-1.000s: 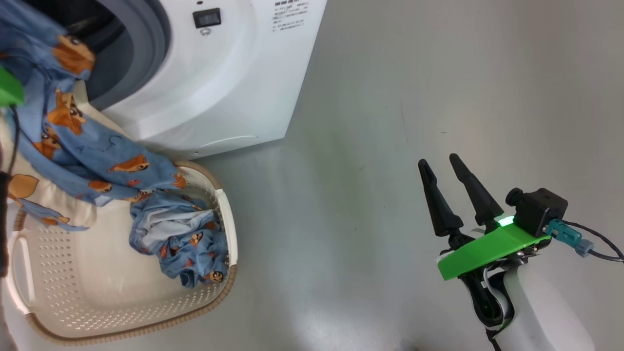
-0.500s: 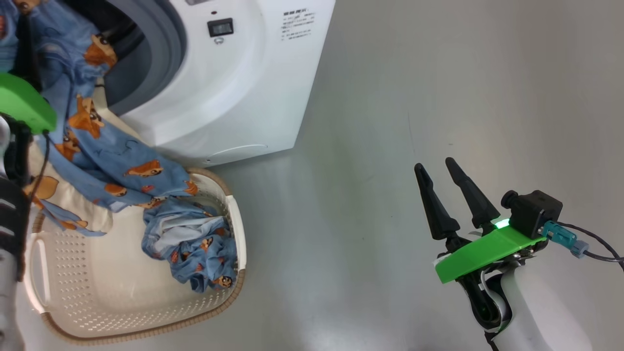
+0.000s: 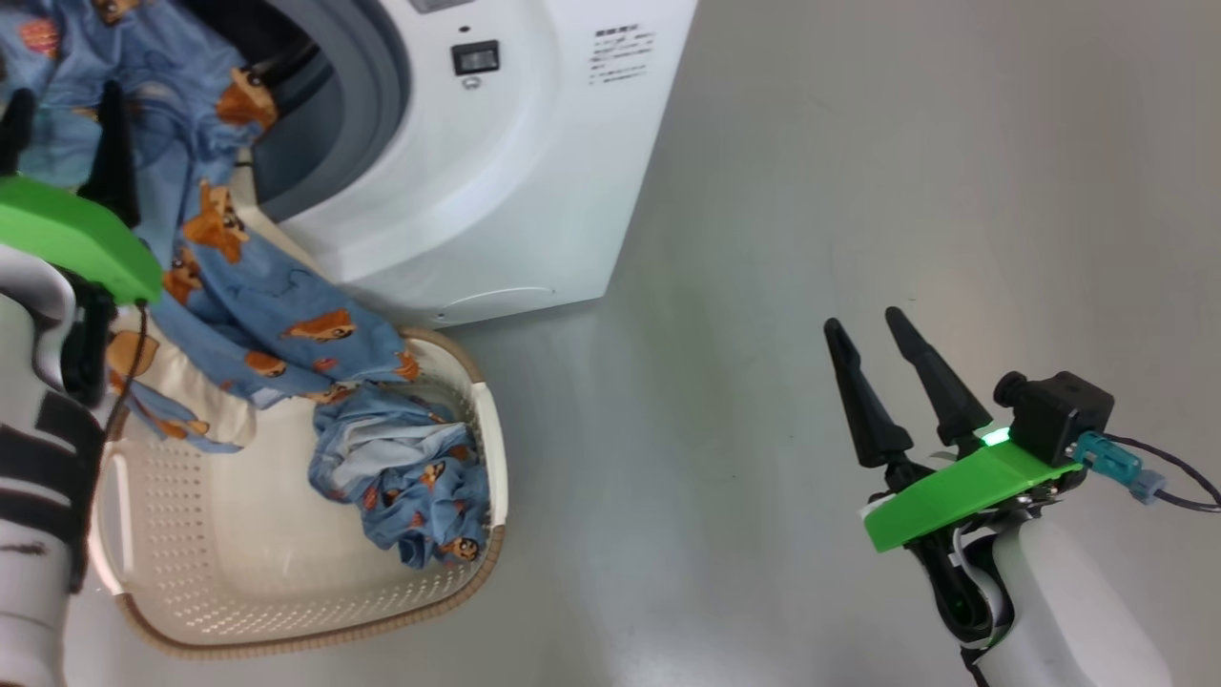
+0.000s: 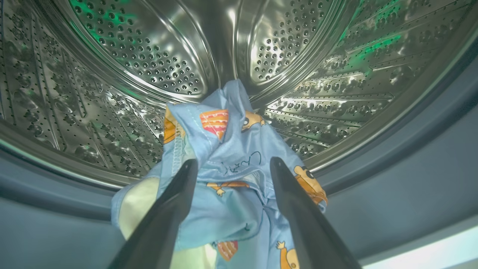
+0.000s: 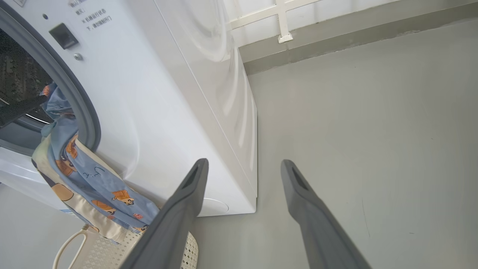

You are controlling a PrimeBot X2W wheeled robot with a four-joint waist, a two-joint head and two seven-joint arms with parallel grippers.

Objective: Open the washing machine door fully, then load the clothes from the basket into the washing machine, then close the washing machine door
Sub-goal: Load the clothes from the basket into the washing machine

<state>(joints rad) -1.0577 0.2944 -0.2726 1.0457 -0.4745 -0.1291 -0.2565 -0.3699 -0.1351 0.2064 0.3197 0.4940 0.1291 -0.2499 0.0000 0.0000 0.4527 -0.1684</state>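
The white washing machine stands with its mouth uncovered; its door is out of view. My left gripper is at the mouth, open, with a bunch of light blue printed clothes lying loosely between its fingers against the steel drum. That garment trails over the grey gasket down into the cream basket. Another crumpled blue piece lies in the basket's right side. In the head view the left gripper shows at the upper left. My right gripper hangs open over bare floor, holding nothing.
The basket sits on the grey floor right against the washer's front lower corner. In the right wrist view the right gripper points at the washer's side panel, and a wall base with a white rail runs behind.
The head camera has shifted, so the washer and basket sit further right in the picture. My left gripper has opened around the blue garment at the drum mouth. The right arm has stayed put.
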